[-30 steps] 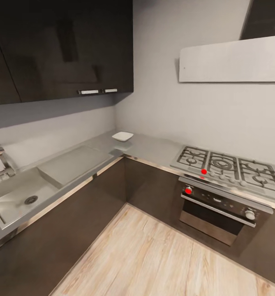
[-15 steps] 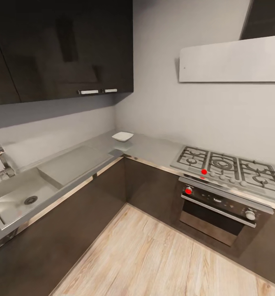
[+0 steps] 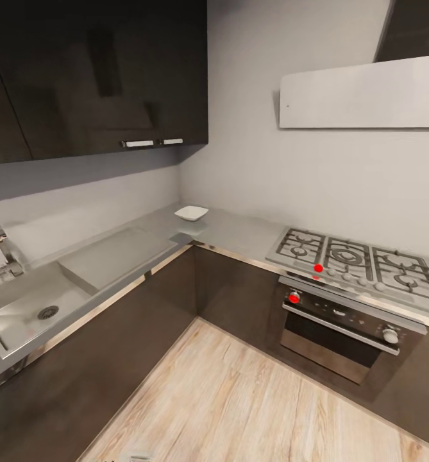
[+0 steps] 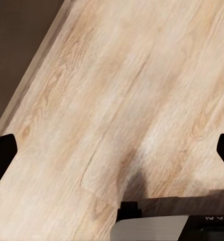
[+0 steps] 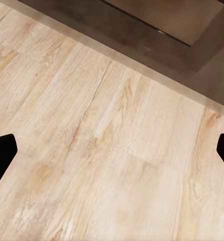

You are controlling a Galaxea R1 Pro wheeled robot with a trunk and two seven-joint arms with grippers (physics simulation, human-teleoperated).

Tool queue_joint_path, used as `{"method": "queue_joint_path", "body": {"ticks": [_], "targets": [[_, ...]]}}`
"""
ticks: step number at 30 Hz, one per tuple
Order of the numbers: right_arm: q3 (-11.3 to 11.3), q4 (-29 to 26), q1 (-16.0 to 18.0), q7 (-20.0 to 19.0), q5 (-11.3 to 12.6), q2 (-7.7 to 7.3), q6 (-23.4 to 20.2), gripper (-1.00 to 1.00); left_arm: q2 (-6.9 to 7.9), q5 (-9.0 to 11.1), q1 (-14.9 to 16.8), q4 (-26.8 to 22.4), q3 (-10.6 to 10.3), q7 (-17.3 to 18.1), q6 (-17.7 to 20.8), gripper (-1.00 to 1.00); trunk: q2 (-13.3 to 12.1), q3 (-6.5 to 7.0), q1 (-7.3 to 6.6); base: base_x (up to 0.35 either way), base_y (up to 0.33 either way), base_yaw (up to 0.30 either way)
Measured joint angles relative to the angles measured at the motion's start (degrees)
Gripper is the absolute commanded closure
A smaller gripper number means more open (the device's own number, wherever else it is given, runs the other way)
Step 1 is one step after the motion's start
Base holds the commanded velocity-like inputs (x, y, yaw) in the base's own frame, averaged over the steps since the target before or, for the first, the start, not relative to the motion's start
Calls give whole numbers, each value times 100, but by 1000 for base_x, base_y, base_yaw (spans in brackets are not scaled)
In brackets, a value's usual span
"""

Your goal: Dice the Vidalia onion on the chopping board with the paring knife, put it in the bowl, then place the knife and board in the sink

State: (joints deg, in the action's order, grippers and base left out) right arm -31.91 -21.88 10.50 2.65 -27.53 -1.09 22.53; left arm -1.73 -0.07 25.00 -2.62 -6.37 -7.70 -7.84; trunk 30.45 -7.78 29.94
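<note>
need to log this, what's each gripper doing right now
Left gripper: open, holding nothing, over the wooden floor.
Right gripper: open, holding nothing, over the floor too.

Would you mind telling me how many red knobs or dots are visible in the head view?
3: one beside the faucet at the sink, one on the cooktop's front edge, one on the oven panel's left end. Others may be out of frame.

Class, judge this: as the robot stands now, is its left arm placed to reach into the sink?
Probably not. The left gripper hangs open over the wooden floor, while the sink sits up on the countertop.
</note>
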Motion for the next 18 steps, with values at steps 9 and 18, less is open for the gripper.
{"method": "queue_joint_path", "body": {"ticks": [9, 18], "targets": [[2, 0, 1, 0, -7, 1, -3, -100, -47, -2, 2, -1248, 12, -102, 883, -100, 0, 0, 0, 0, 0, 0], [5, 0, 0, 0, -7, 6, -3, -100, -103, 17, 3, -4140, -22, -75, 3745, -100, 0, 1, 0, 0, 0, 0]]}}
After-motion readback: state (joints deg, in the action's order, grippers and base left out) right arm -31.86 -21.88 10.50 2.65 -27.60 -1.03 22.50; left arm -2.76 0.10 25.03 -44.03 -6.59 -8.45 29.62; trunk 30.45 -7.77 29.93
